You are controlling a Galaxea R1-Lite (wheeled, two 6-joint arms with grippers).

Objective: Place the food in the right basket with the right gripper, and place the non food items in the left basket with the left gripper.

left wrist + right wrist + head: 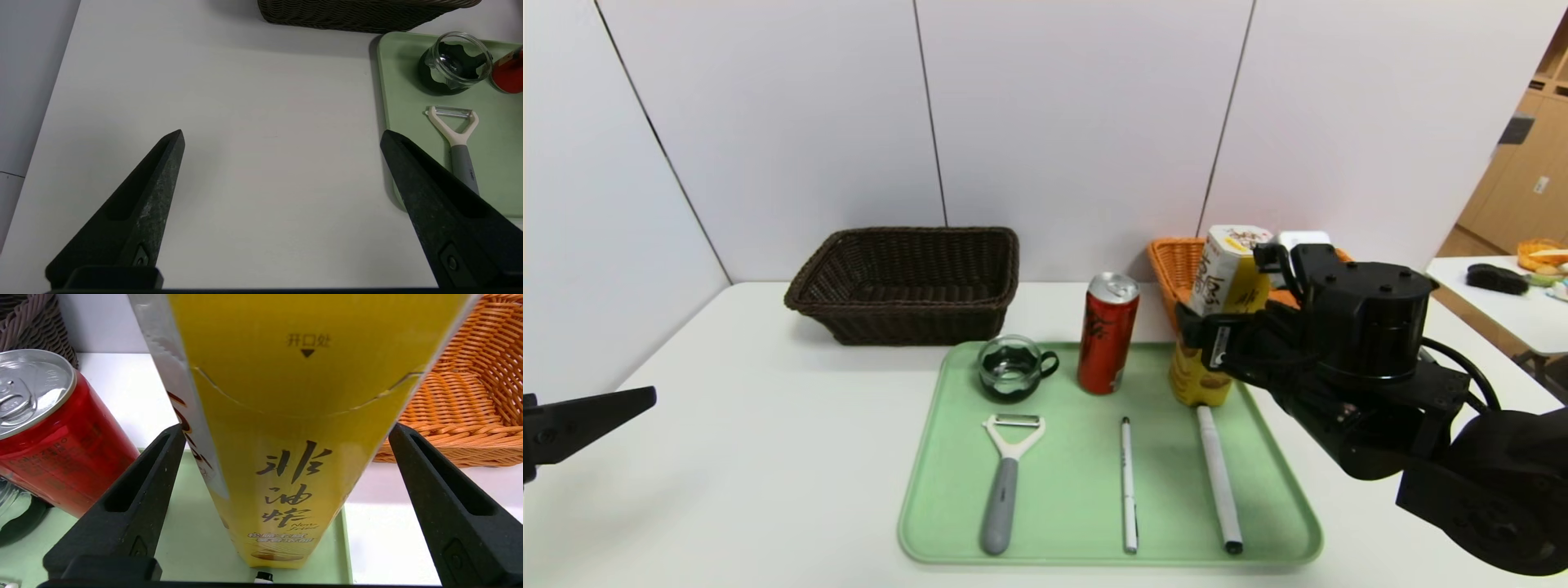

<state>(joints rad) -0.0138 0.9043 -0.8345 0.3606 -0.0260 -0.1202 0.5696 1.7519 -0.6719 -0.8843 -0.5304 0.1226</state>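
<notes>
On the green tray point(947, 490), the peeler point(1006, 478), pen point(1127, 482) and marker point(1218, 478) are laid nearest, side by side and apart. Behind them the cup point(1010, 367), can point(1107, 333) and snack box point(1217, 314) are stood upright. The box is flanked by the spread fingers of the right gripper point(286, 435), with gaps seen on both sides. The left gripper point(282, 139) is held wide open over bare table, left of the tray. Farthest back, the dark basket point(907, 282) and orange basket point(1176, 265) are set against the wall.
</notes>
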